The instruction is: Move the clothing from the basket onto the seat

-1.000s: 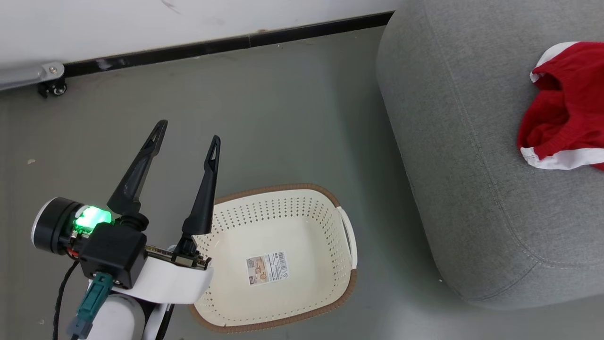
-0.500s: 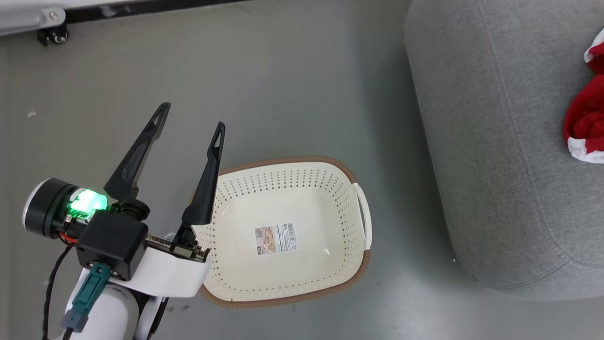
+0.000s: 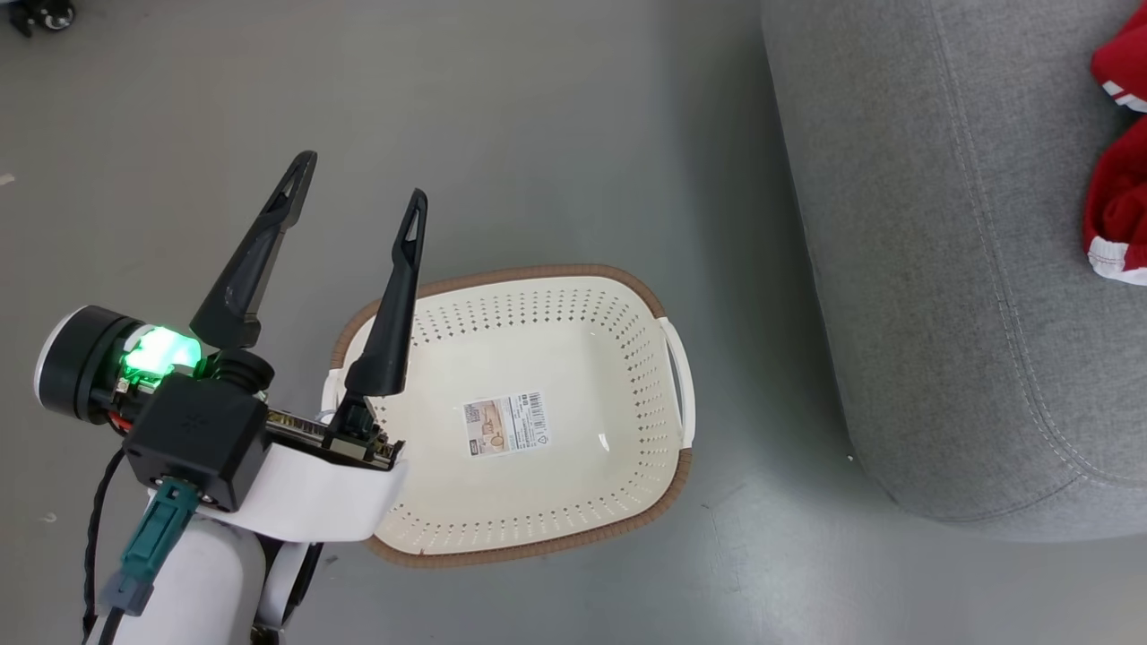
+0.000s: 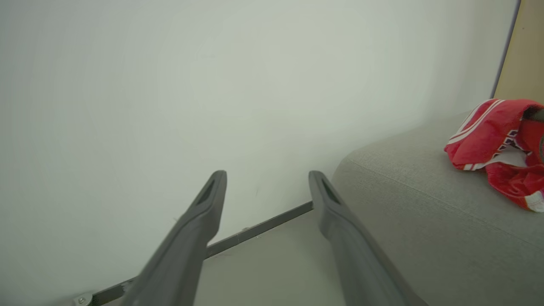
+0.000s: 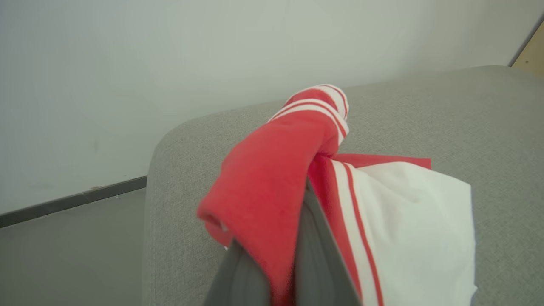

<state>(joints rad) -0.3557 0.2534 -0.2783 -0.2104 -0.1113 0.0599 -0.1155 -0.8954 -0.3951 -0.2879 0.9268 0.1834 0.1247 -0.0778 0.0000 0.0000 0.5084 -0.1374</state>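
The cream basket (image 3: 529,270) stands on the floor with just a label sticker inside. My left gripper (image 3: 360,179) hangs open above its left rim, nothing between the fingers; the left wrist view has this gripper (image 4: 267,176) pointing at the wall. The grey seat (image 3: 941,269) rises to the right. Red clothing (image 3: 1120,206) with white trim lies on it at the frame's edge, and the left wrist view has that clothing (image 4: 488,136) on the seat (image 4: 425,204). My right gripper (image 5: 293,221) is shut on red, white-striped clothing (image 5: 272,170) above the seat (image 5: 446,110).
Grey floor surrounds the basket. A white wall (image 4: 170,85) with a dark baseboard (image 4: 255,229) runs behind the seat. A caster wheel (image 3: 40,13) sits at the far left corner. A wood-coloured panel (image 4: 525,51) stands beyond the seat.
The head camera has tilted and turned, so the wall left the picture and the clothing slid toward the right edge. My left gripper stays open by the basket.
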